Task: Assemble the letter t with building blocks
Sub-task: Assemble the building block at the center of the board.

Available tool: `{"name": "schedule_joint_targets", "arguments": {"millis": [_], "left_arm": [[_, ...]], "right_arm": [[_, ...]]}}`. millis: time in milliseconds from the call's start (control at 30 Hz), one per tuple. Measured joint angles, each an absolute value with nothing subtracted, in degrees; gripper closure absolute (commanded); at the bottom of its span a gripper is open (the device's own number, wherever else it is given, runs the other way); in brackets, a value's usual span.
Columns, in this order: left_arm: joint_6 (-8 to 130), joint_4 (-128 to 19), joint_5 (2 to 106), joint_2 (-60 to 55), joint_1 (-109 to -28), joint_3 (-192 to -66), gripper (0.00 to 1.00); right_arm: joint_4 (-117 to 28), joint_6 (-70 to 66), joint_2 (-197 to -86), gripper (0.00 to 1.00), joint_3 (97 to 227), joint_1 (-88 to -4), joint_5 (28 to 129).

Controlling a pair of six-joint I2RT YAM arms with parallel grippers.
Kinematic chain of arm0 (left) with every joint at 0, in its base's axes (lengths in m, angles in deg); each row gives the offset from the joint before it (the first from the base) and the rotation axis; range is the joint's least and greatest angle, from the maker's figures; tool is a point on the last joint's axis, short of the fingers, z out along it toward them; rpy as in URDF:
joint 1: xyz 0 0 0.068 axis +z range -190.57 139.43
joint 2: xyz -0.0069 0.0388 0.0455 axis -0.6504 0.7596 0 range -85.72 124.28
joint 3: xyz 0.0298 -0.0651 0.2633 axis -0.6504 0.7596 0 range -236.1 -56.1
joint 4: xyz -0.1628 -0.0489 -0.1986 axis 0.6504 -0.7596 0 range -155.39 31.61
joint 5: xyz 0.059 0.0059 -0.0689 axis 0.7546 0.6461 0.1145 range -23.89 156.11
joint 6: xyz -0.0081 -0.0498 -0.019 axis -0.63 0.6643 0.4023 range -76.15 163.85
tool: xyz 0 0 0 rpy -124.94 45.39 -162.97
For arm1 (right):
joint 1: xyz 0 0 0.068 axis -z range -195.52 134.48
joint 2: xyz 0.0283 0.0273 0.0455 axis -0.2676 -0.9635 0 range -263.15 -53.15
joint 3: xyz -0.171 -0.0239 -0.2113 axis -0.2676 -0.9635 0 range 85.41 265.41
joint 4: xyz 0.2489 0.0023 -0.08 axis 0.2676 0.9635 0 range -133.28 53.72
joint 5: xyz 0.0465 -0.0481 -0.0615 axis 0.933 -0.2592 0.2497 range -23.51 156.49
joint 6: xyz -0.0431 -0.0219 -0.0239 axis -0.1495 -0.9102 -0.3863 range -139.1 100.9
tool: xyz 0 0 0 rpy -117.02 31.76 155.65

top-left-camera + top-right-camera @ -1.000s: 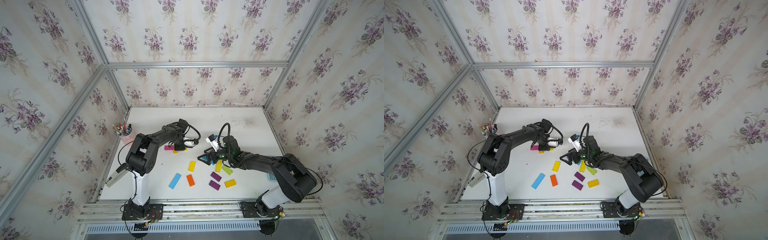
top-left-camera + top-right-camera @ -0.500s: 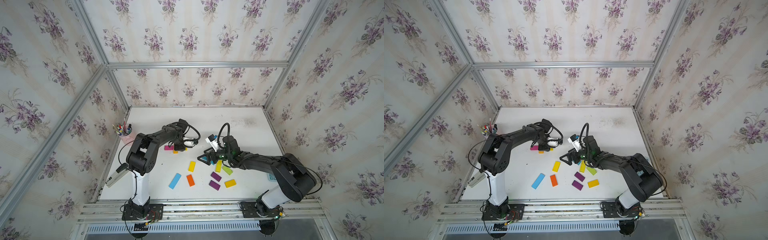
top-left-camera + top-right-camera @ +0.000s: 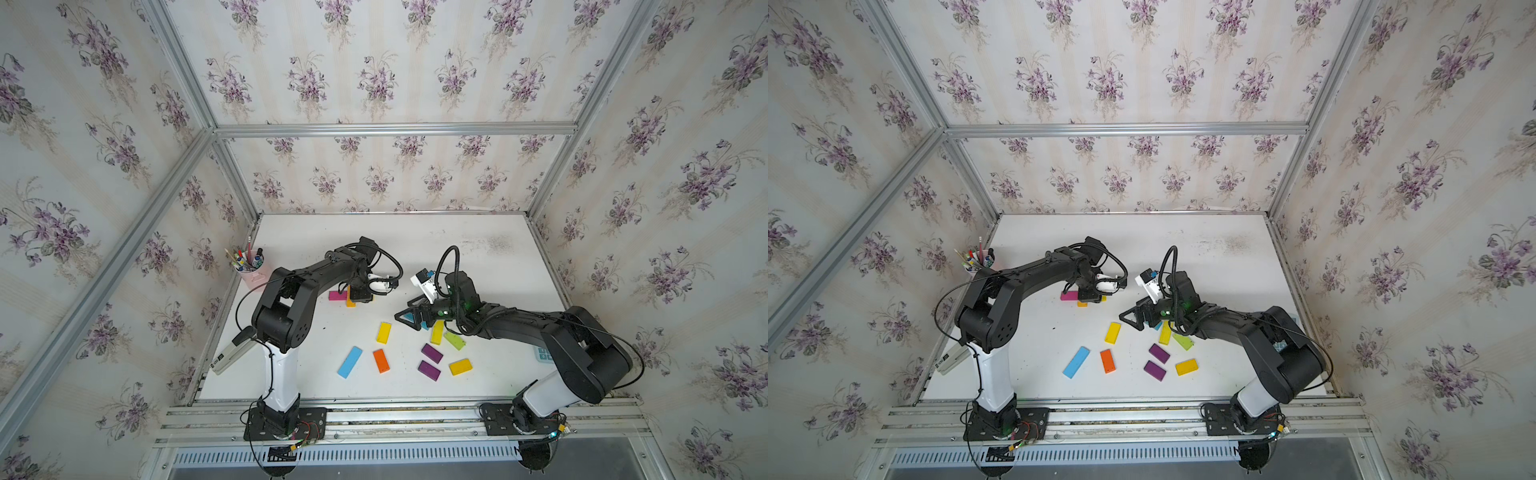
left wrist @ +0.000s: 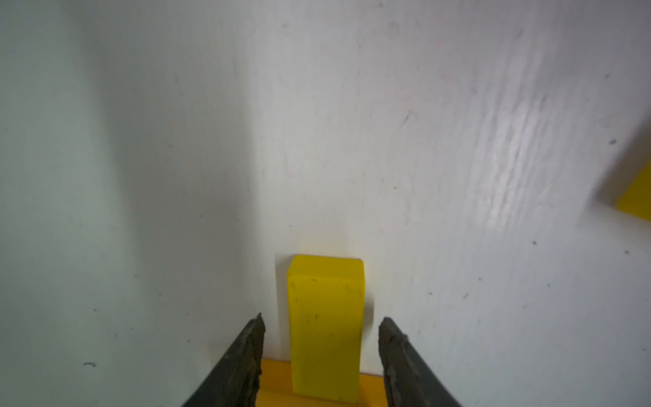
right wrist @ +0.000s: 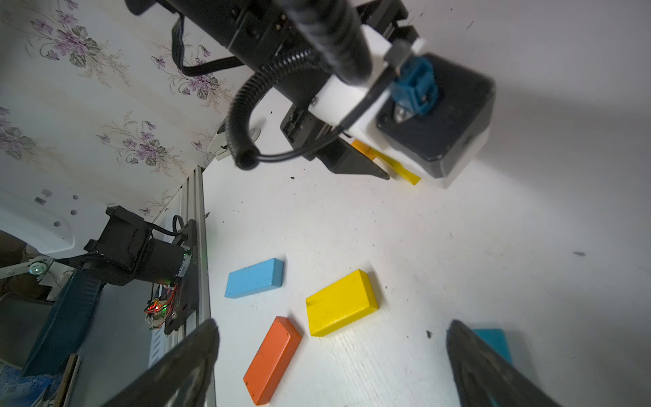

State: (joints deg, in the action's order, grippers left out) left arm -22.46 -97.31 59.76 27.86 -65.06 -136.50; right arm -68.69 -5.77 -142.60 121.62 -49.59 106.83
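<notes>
Twelve or so blocks [image 3: 460,367] lay flat on the white table [image 3: 457,257]. The left claw [image 4: 323,319] pointed down at the table with its jaws parted around a yellow block [image 4: 326,338]. There was a bare gap on each side, neither finger [image 4: 246,359] touched it, so nothing was gripped. That block's near end met an amber block [image 4: 273,378]; against it or over it, could not tell. In both top views the left claw [image 3: 360,294] hid this spot, with a pink block [image 3: 337,295] just at its 9 o'clock and the amber end poking out at 7 o'clock. Of the t, only these three pieces sat together, about 10 o'clock from table centre, and the letter was not yet complete. The right claw [image 3: 406,311] hung low at 4 o'clock of the left one, well apart, aimed toward 9 o'clock, with its jaws spread wide and empty. In the right wrist view a teal block [image 5: 493,343] sat partly behind one of its fingers; contact could not be told. A short yellow [image 5: 341,303], an orange block [image 5: 273,359] and a blue block [image 5: 254,277] lay ahead of it. In a top view the loose ones spread from 6 to 4 o'clock of the left claw. Blue and orange lay side by side, and a purple pair [image 3: 432,353] lay near a lime block [image 3: 454,340]. A long yellow [image 3: 436,331] sat just beside the lime. A pink cup [image 3: 252,274] of pens stood at 9 o'clock of the left claw, by the wall.
</notes>
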Motion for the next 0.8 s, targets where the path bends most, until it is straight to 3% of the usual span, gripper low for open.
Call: {"name": "schedule_joint_targets", "arguments": {"millis": [400,433,467,800], "left_arm": [[-17.5,-98.9,59.5,19.8,-66.4,-138.6,0.33],[-16.0,-98.9,59.5,18.8,-66.5,-139.1,0.29],[-14.5,-99.1,59.5,17.9,-66.6,-139.4,0.01],[12.1,-102.2,63.2,6.2,-66.1,-138.0,0.00]], "right_arm": [[-68.5,-5.8,-141.7,0.00,121.6,-49.6,107.0],[-68.5,-5.8,-141.5,0.00,121.6,-49.6,107.0],[-68.5,-5.8,-141.3,0.00,121.6,-49.6,107.0],[-67.4,-6.0,-138.2,0.00,120.9,-50.6,106.1]]}}
